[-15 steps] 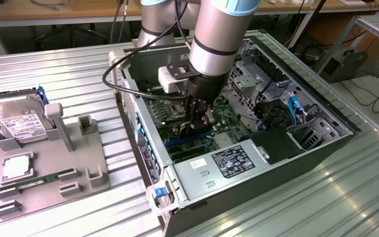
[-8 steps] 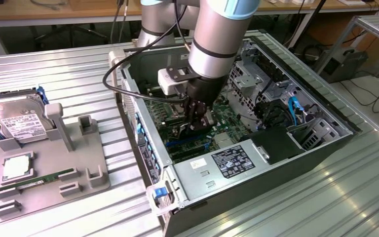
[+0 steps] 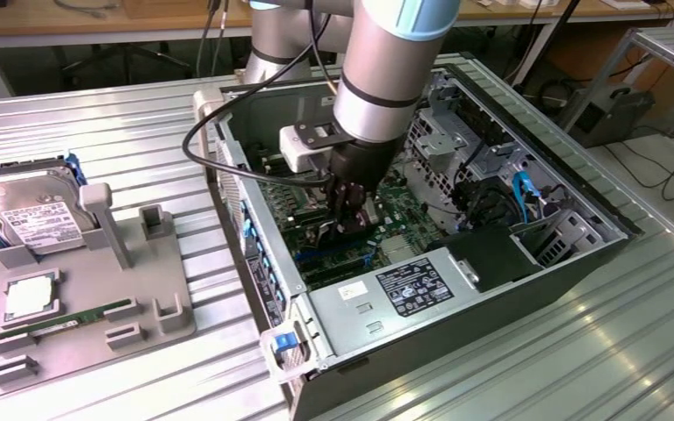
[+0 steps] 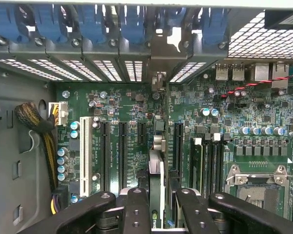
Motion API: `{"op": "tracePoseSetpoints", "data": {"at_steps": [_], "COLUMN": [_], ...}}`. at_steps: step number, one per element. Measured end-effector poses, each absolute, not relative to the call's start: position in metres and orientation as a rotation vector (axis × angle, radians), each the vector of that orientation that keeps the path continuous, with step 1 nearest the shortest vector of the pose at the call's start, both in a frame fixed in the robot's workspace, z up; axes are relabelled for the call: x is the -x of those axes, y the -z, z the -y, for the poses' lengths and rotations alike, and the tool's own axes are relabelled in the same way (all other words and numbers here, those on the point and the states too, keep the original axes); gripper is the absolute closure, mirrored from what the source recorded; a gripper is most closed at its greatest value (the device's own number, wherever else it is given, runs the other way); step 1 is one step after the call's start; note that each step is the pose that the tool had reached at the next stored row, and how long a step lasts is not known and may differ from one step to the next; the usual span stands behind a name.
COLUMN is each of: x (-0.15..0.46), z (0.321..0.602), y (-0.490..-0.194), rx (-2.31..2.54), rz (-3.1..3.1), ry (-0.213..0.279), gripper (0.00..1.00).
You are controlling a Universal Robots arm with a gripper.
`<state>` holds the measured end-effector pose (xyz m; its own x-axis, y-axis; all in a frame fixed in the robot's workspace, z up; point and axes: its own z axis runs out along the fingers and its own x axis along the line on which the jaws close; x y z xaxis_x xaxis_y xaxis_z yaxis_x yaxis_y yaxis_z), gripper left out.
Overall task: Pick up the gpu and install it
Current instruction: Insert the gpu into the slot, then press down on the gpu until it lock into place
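The gpu [image 4: 156,187] stands on its thin edge between the gripper [image 4: 156,207] fingers, which are closed tight on it. In the wrist view it runs up the middle of the frame, over the green motherboard [image 4: 210,126] and its black slots [image 4: 122,156]. In the exterior view the gripper [image 3: 347,230] is deep inside the open computer case [image 3: 571,254], in the middle of the frame.

The card could miss its slot if it is a bit off to one side or tilted. Then pushing down could bend the card or hurt the board. Its silver end could also bump the back wall of the case, by the blue clips [image 4: 132,22].
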<state>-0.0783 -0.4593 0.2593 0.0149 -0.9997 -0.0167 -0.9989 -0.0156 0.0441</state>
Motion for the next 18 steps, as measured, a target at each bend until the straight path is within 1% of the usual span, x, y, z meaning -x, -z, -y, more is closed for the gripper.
{"op": "tracePoseSetpoints", "data": {"at_steps": [14,16,17,18], "x": [0.078,0.078,0.078,0.078], "z": [0.459,0.459,0.459,0.454], "y": [-0.257,-0.257,-0.272,-0.285], "rx": [-2.224,-2.225,-2.225,-2.227], "rz": [2.190,2.191,2.189,2.181], "ry": [0.067,0.067,0.067,0.058], "gripper": [0.74,0.73,0.60,0.60]}}
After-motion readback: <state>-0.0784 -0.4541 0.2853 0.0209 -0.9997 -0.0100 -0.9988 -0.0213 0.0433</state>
